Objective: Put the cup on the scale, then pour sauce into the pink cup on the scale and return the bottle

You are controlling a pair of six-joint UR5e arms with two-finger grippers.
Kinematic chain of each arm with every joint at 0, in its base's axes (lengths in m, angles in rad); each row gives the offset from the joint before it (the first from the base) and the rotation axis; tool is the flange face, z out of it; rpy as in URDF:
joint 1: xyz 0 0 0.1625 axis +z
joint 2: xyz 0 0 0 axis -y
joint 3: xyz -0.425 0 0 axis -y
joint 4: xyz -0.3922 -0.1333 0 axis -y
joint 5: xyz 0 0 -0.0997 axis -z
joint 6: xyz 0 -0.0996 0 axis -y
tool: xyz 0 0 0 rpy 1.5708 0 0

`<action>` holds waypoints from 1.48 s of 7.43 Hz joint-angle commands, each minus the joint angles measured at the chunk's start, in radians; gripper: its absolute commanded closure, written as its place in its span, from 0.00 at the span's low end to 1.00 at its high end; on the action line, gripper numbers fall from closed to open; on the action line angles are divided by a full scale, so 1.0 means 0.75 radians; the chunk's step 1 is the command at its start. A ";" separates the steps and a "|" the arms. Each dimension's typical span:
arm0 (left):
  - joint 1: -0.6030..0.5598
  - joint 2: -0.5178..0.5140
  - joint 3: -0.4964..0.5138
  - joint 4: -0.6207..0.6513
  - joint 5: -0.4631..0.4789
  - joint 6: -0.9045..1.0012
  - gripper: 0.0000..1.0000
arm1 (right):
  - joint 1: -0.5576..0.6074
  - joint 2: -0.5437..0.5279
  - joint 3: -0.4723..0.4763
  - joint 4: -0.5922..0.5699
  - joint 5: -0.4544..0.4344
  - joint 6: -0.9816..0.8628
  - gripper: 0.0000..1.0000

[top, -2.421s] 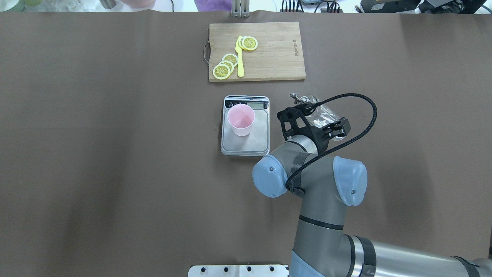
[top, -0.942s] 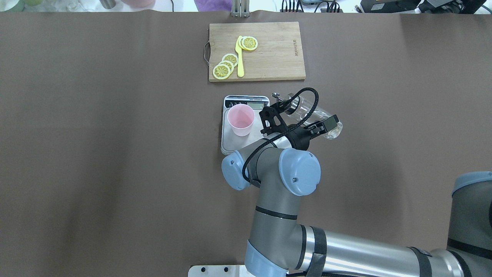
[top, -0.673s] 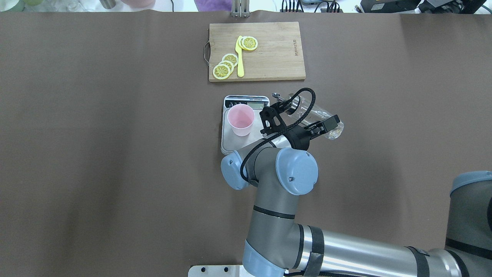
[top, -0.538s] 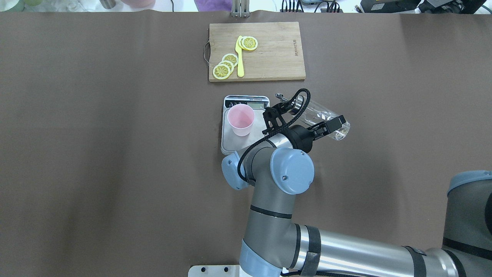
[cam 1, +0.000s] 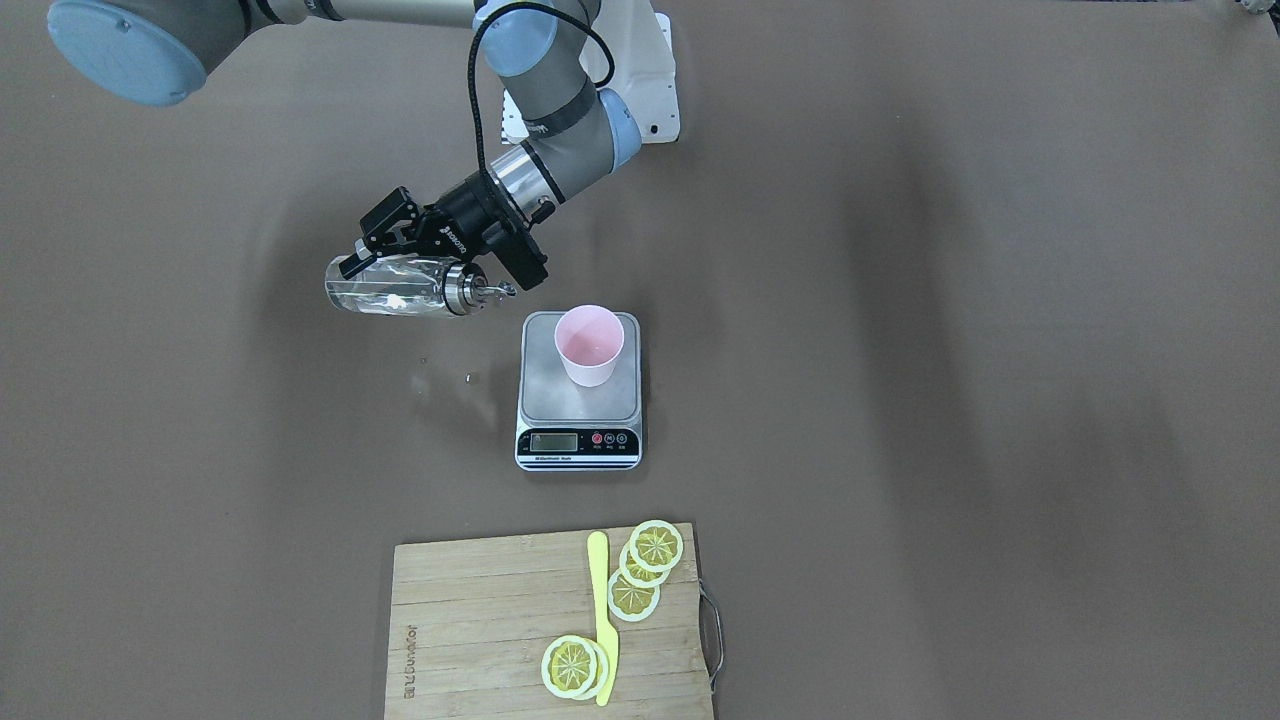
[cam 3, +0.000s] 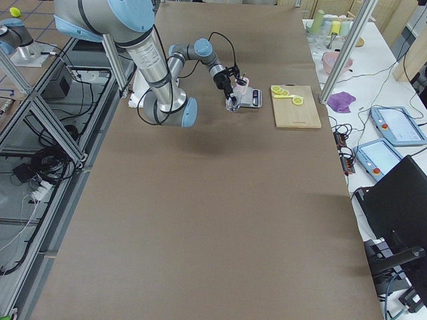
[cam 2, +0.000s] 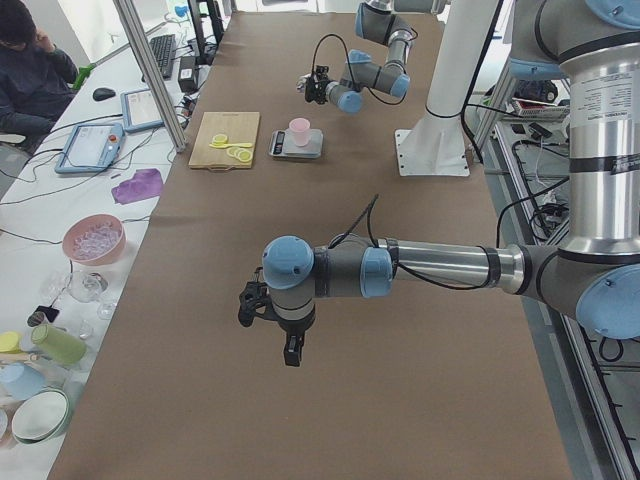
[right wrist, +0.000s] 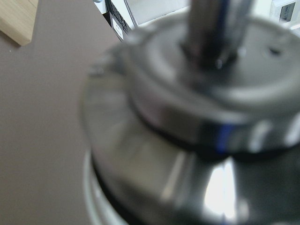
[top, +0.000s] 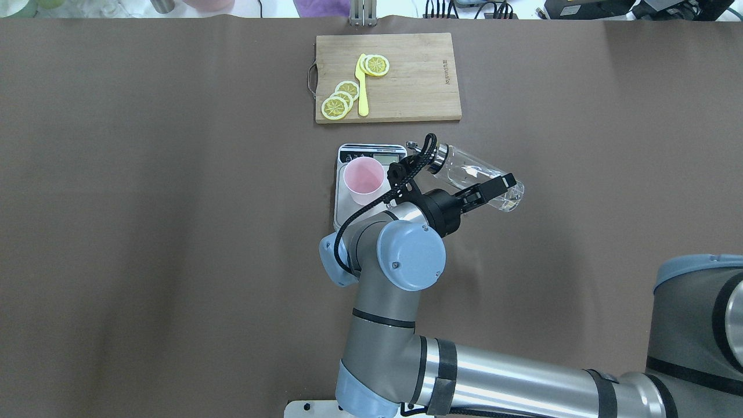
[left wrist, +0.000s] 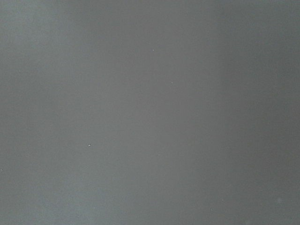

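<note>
The small tapered plastic cup [cam 1: 590, 345] is pale pink. The kitchen scale [cam 1: 545, 395] shows a grey steel platform, black front strip — red and white buttons. The clear glass bottle [cam 1: 390, 298] has a silver cap [cam 1: 458, 288]. Yellow lemon slices [cam 1: 657, 546] bear spoke patterns.

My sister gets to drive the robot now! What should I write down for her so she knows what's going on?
Right gripper: shut on the bottle, held nearly sideways, spout pointing at the cup but short of its rim.
Left gripper: far off over bare table; open or shut, cannot tell.
Done: cup stands on the scale.
Left: bring spout over cup, pour, put bottle back.
</note>
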 commanded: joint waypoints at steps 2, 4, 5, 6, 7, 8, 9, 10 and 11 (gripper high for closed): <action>0.000 0.015 0.001 -0.004 -0.002 0.002 0.02 | -0.020 0.013 -0.023 -0.003 -0.036 0.002 1.00; 0.000 0.022 -0.001 -0.004 -0.002 0.002 0.02 | -0.025 0.051 -0.092 -0.013 -0.042 0.002 1.00; 0.000 0.022 0.001 -0.004 -0.002 0.002 0.02 | -0.025 0.064 -0.117 -0.026 -0.042 0.012 1.00; 0.000 0.022 0.001 -0.004 0.000 0.002 0.02 | -0.025 0.066 -0.119 -0.048 -0.040 0.020 1.00; 0.000 0.022 0.001 -0.004 0.000 0.002 0.02 | -0.025 0.068 -0.121 -0.052 -0.040 0.020 1.00; 0.000 0.022 0.001 -0.002 -0.002 0.002 0.02 | -0.025 0.068 -0.123 -0.077 -0.040 0.020 1.00; 0.000 0.022 0.001 -0.002 -0.002 0.002 0.02 | -0.025 0.080 -0.125 -0.099 -0.040 0.022 1.00; 0.000 0.022 0.003 0.000 -0.002 0.002 0.02 | -0.025 0.089 -0.132 -0.124 -0.040 0.034 1.00; 0.000 0.022 0.003 0.000 -0.002 0.002 0.02 | -0.025 0.119 -0.188 -0.136 -0.040 0.051 1.00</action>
